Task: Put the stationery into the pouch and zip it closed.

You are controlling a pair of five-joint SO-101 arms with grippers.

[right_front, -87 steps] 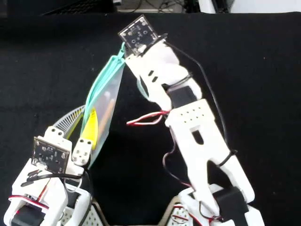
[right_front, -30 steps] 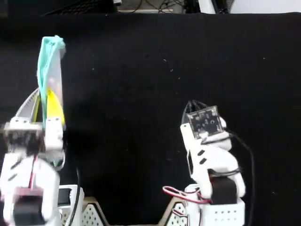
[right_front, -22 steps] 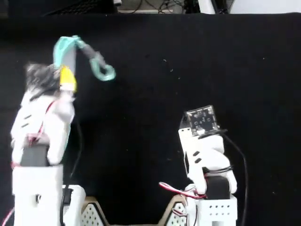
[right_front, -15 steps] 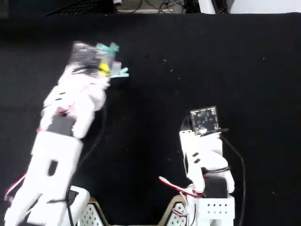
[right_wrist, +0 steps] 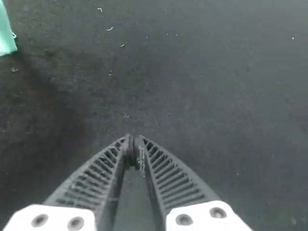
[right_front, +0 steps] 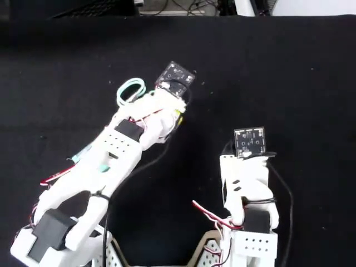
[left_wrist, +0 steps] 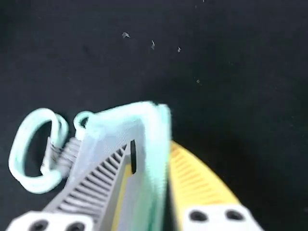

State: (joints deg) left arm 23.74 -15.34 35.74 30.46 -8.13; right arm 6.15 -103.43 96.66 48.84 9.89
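Observation:
My left gripper [left_wrist: 155,144] is opening around the mint-green edge of the pouch [left_wrist: 137,126], loose between its grey finger [left_wrist: 91,185] and yellow finger [left_wrist: 197,180]. The pouch's wrist loop [left_wrist: 30,147] hangs beside the grey finger. In the high view the left arm stretches to the middle of the table, with the loop [right_front: 130,90] beside the gripper [right_front: 176,110]. Most of the pouch is hidden under the arm, and a mint sliver [right_front: 83,154] peeks out lower down. My right gripper [right_wrist: 134,153] is shut on nothing, drawn back near its base [right_front: 249,146].
A black cloth [right_front: 289,72] covers the whole table. A mint-green corner [right_wrist: 6,33] of the pouch shows at the edge of the right wrist view. The robot bases [right_front: 245,245] stand at the near edge.
The left arm has swung the pouch from the left side of the table toward the middle and lowered it. The right arm has pulled back to its base and stays there.

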